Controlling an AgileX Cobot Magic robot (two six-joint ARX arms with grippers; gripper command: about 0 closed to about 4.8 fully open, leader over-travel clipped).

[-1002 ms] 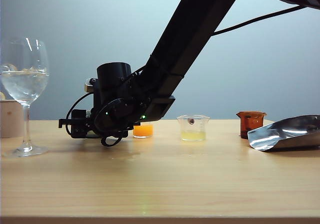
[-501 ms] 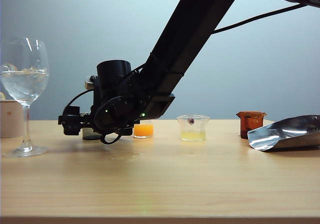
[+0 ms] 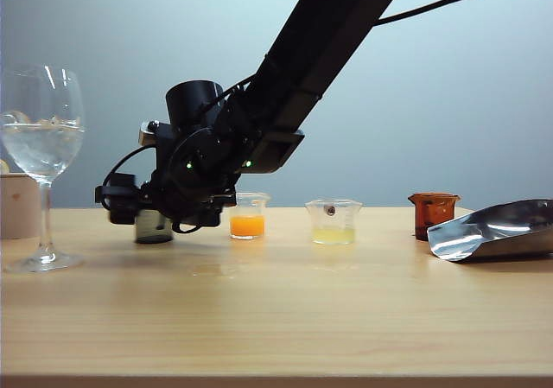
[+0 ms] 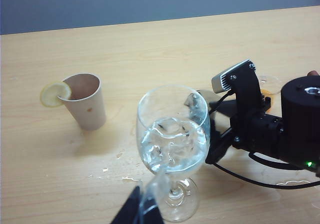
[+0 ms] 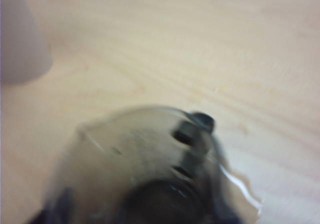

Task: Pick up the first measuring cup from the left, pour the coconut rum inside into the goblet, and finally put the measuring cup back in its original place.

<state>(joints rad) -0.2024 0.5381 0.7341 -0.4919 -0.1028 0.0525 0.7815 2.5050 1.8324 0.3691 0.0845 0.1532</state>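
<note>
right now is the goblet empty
No, the goblet holds clear liquid with ice, about halfway up its bowl in the exterior view.

Table [image 3: 285, 319]: pale wood grain, smooth, faint sheen. Goblet [image 3: 41, 137]: clear glossy glass. Measuring cup [image 3: 154, 226]: smoky translucent plastic. Scoop [image 3: 497, 230]: polished metal, mirror-bright. Paper cup [image 4: 86, 101]: matt, stained. Right arm [image 3: 320, 42]: matt black.

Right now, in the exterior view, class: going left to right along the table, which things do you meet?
Paper cup → goblet → right gripper → measuring cup → cup of orange liquid → cup of pale yellow liquid → amber-brown cup → metal scoop.
</note>
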